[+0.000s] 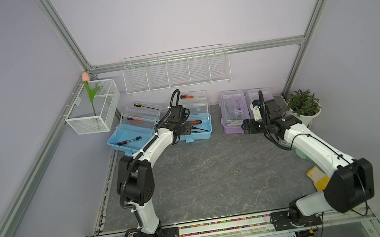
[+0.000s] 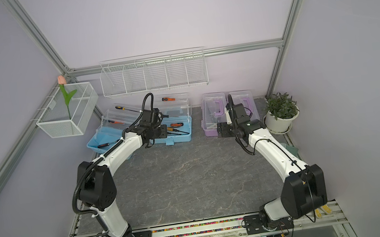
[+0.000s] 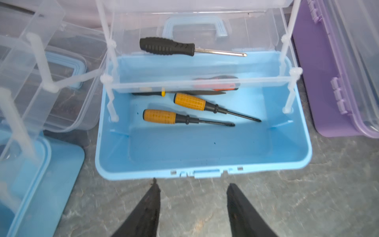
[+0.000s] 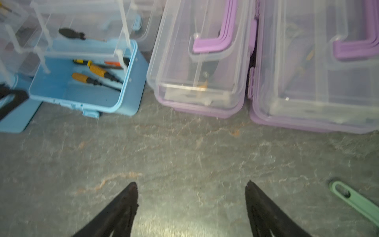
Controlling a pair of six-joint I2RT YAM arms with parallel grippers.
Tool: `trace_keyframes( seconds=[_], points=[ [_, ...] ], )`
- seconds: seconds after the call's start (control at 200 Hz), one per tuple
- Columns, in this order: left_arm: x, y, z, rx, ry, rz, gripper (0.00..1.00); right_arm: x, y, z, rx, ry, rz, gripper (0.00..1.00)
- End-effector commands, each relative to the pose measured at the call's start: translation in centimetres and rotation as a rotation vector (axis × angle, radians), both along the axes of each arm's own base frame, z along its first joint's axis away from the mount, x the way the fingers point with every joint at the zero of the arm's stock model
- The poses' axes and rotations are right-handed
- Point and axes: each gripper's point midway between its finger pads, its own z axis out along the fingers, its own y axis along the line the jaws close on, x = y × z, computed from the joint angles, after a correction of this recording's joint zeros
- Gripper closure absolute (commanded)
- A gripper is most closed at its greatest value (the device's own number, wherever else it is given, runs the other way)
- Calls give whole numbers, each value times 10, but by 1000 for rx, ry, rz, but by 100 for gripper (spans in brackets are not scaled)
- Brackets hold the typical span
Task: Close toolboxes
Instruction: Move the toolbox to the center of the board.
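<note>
Fingers of the left gripper (image 3: 192, 183) stand moderately apart and hold nothing; between them only the grey table (image 3: 194, 209) shows. Just ahead of their tips is the blue toolbox (image 3: 205, 147), which is wide open: its clear trays are lifted up and back on white struts. Its front latch (image 3: 207, 173) is very near the fingertips, but as far as the left wrist view shows it does not touch them. Further ahead of this gripper, in the blue base, lie two screwdrivers with yellow handles (image 3: 160, 116). A black-handled screwdriver (image 3: 167, 46) lies on the clear tray above them. On the left side of this gripper stands the second blue toolbox (image 1: 122, 133), also open, with a wrench (image 1: 129, 140) in its base. The right gripper (image 4: 191, 182) is opened wide and is empty, high over the bare table. Ahead of it, a little apart, two more boxes stand close side by side. The purple toolbox (image 4: 196, 82) is straight ahead, and the second purple toolbox (image 4: 307, 86) is ahead and to the gripper's right. Both have the clear lid down on the purple base and the handle folded flat; whether their latches are fastened I cannot tell. A green plastic piece (image 4: 356, 199) lies on the table beside the right finger of this gripper.
</note>
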Motion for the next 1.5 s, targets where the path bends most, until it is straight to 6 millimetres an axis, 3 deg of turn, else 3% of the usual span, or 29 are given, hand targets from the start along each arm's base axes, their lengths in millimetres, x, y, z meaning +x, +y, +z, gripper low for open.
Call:
trace_keyframes(
  seconds=[0.0, 0.13, 0.255, 0.465, 0.645, 0.78, 0.81, 1.065, 1.184, 1.314, 1.494],
  points=[
    [7, 0, -30, 55, 84, -36, 64, -29, 2, -8, 40, 27, -27, 17],
    [14, 4, -54, 88, 132, -22, 72, -60, 9, -9, 24, 63, 17, 17],
    [6, 9, -74, 117, 186, -11, 73, -87, 8, -7, 6, 109, 39, 17],
    [-38, 18, -111, 132, 373, -15, 74, -135, -3, -9, 33, 127, 19, 18],
    [-81, 4, -120, 49, 421, -14, 73, -159, -19, -25, 13, 180, -13, 19],
    [-122, -29, -113, -77, 447, -41, 72, -164, -20, -29, 5, 200, -17, 19],
    [-131, -37, -110, -99, 443, -50, 72, -169, -22, -41, -8, 227, -21, 19],
    [-202, -95, -87, -221, 440, -143, 71, -177, -14, -72, 30, 299, -23, 25],
    [-216, -116, -77, -266, 429, -167, 70, -177, -3, -85, 51, 339, 3, 27],
    [-227, -150, -57, -387, 421, -229, 70, -170, 20, -86, 105, 338, 42, 27],
    [-222, -180, -21, -491, 375, -295, 67, -165, 48, -87, 190, 351, 100, 29]
  ],
)
